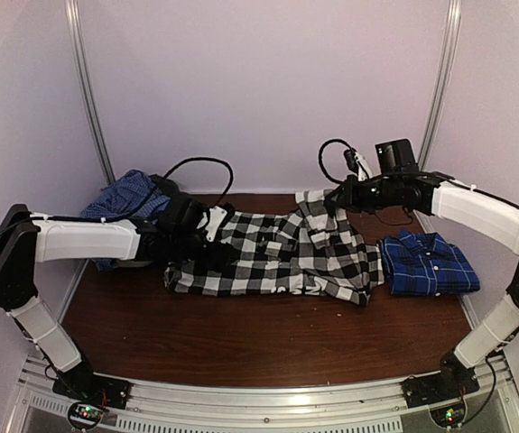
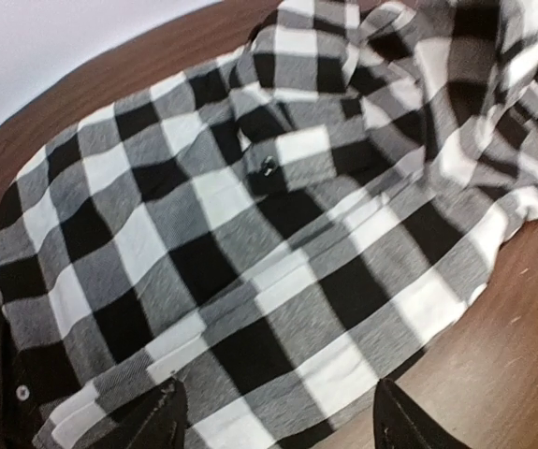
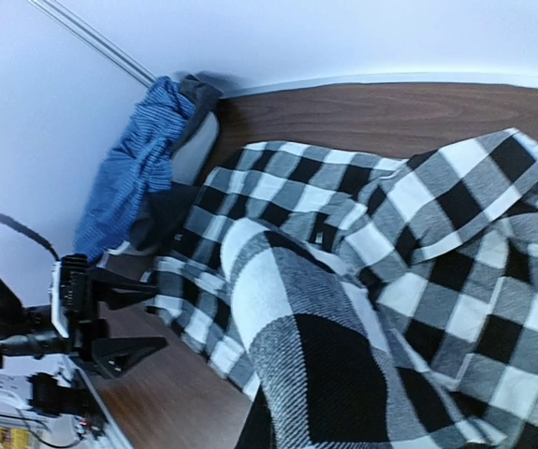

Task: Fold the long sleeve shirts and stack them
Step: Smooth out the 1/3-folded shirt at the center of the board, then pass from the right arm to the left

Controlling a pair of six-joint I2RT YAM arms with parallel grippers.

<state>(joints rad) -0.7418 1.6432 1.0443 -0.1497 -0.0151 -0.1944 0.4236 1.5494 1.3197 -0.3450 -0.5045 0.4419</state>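
- Jaws on the left gripper (image 2: 278, 407) stand spread just above the left end of the black-and-white check shirt (image 1: 277, 257), gripping nothing
- Jaws on the right gripper (image 1: 335, 197) are pressed together at the shirt's far right corner; in the right wrist view cloth rises toward them, so they seem to pinch it, though the fingers are hidden
- Step in hand, as I judge it: folding the check shirt, which lies left to right across the middle of the table (image 1: 241, 338)
- Next move likely calls for the left gripper to take a hem so both ends fold over together
- Check shirt looks soft, rumpled and partly doubled over; the blue shirt (image 1: 426, 264) sits folded just beside its right end
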